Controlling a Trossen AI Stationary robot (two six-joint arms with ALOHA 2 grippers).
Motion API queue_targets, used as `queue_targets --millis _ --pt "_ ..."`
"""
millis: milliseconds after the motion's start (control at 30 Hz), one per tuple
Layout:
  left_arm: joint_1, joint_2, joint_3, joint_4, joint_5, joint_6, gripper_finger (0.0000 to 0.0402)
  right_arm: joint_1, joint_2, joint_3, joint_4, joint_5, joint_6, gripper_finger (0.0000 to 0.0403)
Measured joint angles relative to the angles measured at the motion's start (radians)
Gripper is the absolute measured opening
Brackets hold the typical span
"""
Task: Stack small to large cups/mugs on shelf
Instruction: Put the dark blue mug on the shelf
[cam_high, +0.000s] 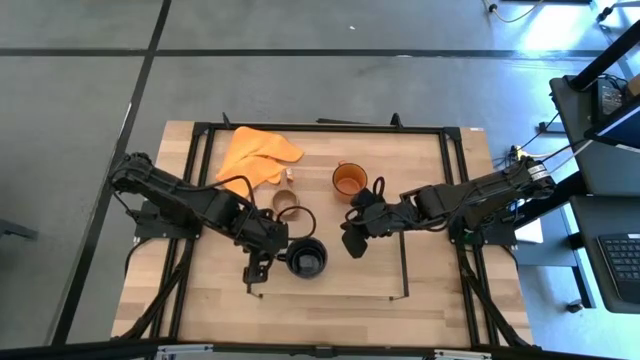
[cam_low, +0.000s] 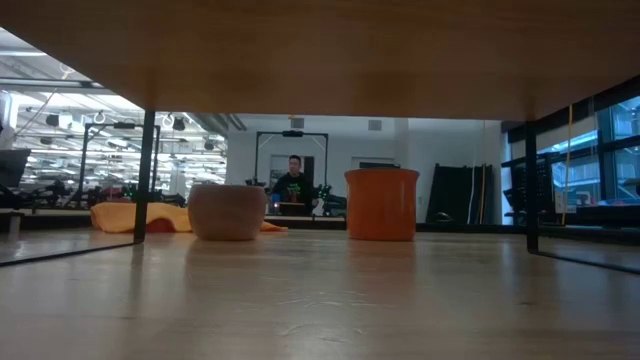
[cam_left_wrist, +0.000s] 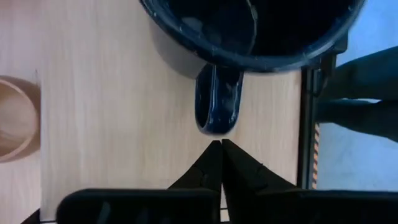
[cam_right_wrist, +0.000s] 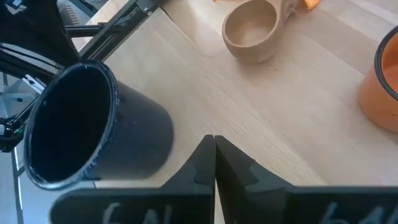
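Observation:
The black mug (cam_high: 307, 258) stands upright on its base on the light-wood shelf (cam_high: 350, 282). Its handle (cam_left_wrist: 217, 106) points at my left gripper (cam_left_wrist: 220, 144), which is shut just short of the handle and touches nothing. It also shows in the high view (cam_high: 272, 258). The tan wooden cup (cam_high: 287, 200) and the orange mug (cam_high: 349, 179) stand on their bases farther back. My right gripper (cam_high: 351, 244) is shut and empty, to the right of the black mug (cam_right_wrist: 93, 130). The low view does not show the black mug.
An orange cloth (cam_high: 258, 153) lies at the far left inside the black outer frame (cam_high: 445, 140). The shelf's thin black edge (cam_high: 405, 270) runs right of the black mug. A person (cam_low: 293, 180) stands far off in the room behind.

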Motion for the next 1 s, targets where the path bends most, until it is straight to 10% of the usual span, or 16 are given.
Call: queue_targets --millis 1000 --pt "0.045 0.024 0.0 0.03 0.01 0.094 0.0002 0.051 0.0 -0.001 -0.054 0.001 0.067 0.0005"
